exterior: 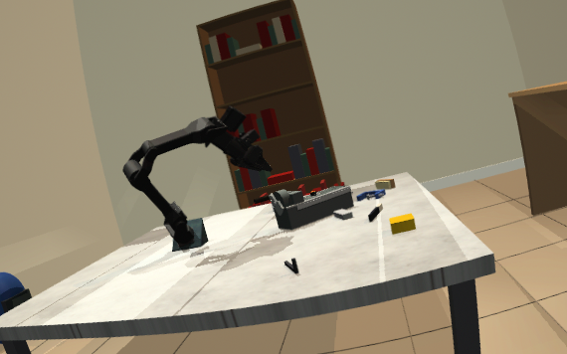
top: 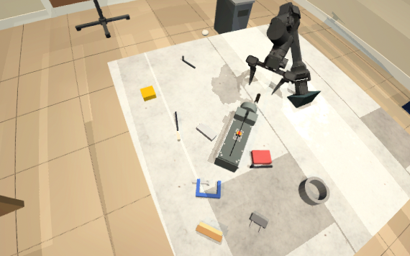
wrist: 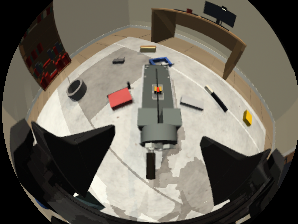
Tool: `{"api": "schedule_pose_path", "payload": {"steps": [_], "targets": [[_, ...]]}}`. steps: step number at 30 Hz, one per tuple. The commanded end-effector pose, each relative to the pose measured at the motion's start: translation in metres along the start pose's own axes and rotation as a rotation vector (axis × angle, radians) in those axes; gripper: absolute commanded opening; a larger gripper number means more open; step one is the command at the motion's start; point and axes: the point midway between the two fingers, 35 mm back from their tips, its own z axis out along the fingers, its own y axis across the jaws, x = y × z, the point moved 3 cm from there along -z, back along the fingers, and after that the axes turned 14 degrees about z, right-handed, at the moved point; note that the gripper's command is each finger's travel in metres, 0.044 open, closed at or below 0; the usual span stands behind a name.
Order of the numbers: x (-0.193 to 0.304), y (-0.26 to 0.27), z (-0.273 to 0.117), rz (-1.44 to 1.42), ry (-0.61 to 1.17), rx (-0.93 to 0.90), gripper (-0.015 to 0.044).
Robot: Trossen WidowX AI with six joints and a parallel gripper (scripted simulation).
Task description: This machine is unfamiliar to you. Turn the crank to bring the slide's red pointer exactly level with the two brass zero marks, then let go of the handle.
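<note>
The grey machine (top: pixel 232 145) (exterior: pixel 312 210) (wrist: pixel 149 82) stands on the table with a long slot along its top. Its slide's red pointer (top: pixel 239 133) (wrist: pixel 158 90) shows near the middle of the slot, with orange beside it. The brass zero marks are too small to tell apart, so I cannot tell if the pointer is level with them. The crank's black handle (top: pixel 257 98) (exterior: pixel 262 200) (wrist: pixel 150 166) sticks out from the round end. My gripper (top: pixel 262 89) (exterior: pixel 271 170) (wrist: pixel 160 136) is wide open and empty, above the handle, with its fingers spread to either side in the wrist view.
A red block (top: pixel 261 157) (wrist: pixel 120 98) lies beside the machine, a grey slab (top: pixel 206 131) (wrist: pixel 191 103) on the other side. A blue clamp (top: pixel 208 195), a grey ring (top: pixel 303 192), a yellow block (top: pixel 147 93) and a black bent rod (top: pixel 189 63) lie farther off.
</note>
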Motion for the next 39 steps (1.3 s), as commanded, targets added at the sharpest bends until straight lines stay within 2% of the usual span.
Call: {"api": "schedule_pose_path", "payload": {"steps": [1,8,21,39], "targets": [[0.015,-0.003,-0.008,-0.087,-0.012,-0.051,0.0440],[0.018,-0.003,-0.009,-0.104,-0.018,-0.061,0.0440],[0.049,-0.013,0.022,-0.117,-0.023,-0.067,0.0440],[0.064,-0.019,0.042,-0.118,-0.022,-0.067,0.0440]]}}
